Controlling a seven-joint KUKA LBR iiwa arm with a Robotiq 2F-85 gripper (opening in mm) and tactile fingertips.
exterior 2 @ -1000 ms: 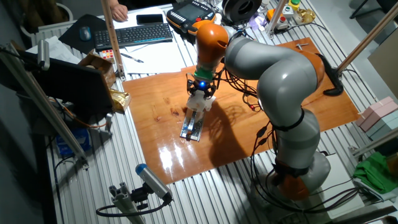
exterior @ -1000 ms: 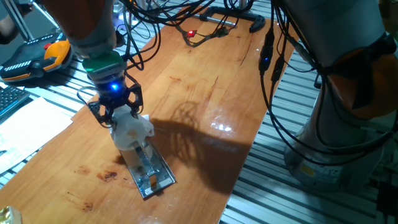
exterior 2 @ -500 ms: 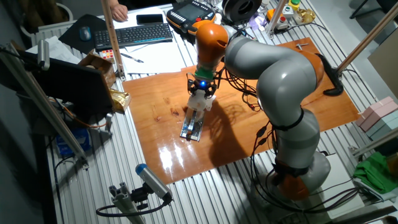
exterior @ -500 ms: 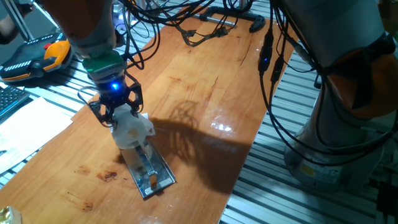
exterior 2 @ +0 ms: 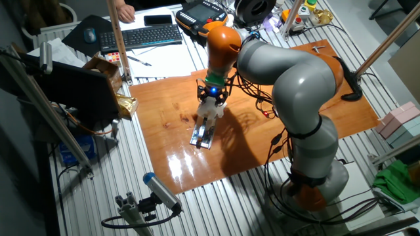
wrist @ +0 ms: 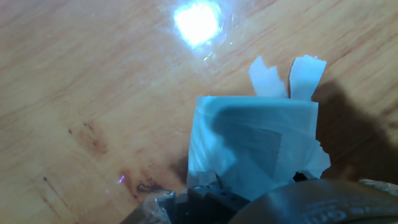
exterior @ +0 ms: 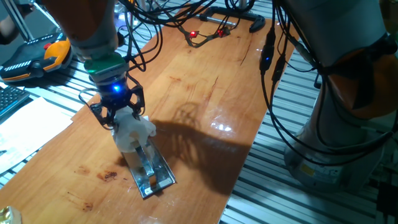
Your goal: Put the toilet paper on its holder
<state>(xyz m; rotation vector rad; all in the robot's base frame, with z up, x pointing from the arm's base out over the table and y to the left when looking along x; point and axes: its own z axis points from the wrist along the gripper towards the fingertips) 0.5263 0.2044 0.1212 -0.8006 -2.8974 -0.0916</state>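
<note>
One robot arm is all I drive here, and it bends over the wooden table [exterior: 205, 81] from the right. In the other fixed view I see its big grey body stand off the right edge of the table, then its orange end turns and points straight down near the table's left side.

On the far left of one fixed view I see white papers [exterior: 28, 127] and an orange and black control box [exterior: 37, 56] off the table. I cannot read any words on them. Next comes the gripper [exterior: 122, 117] with a green ring and a small blue light above it. Its black fingers [exterior: 99, 115] are pinched on the toilet paper [exterior: 132, 129], which hangs just under them. The roll sits over the back end of the holder [exterior: 151, 172] and looks like it touches it, but I cannot tell for sure. The holder is a shiny grey plate lying flat on the wood, and its front end sticks out past the roll.

In the hand view the toilet paper [wrist: 255, 146] looks pale blue, with two torn strips sticking up from its top edge. A bright light spot shines on the wood to its upper left, and dark marks stain the wood at lower left.
</note>
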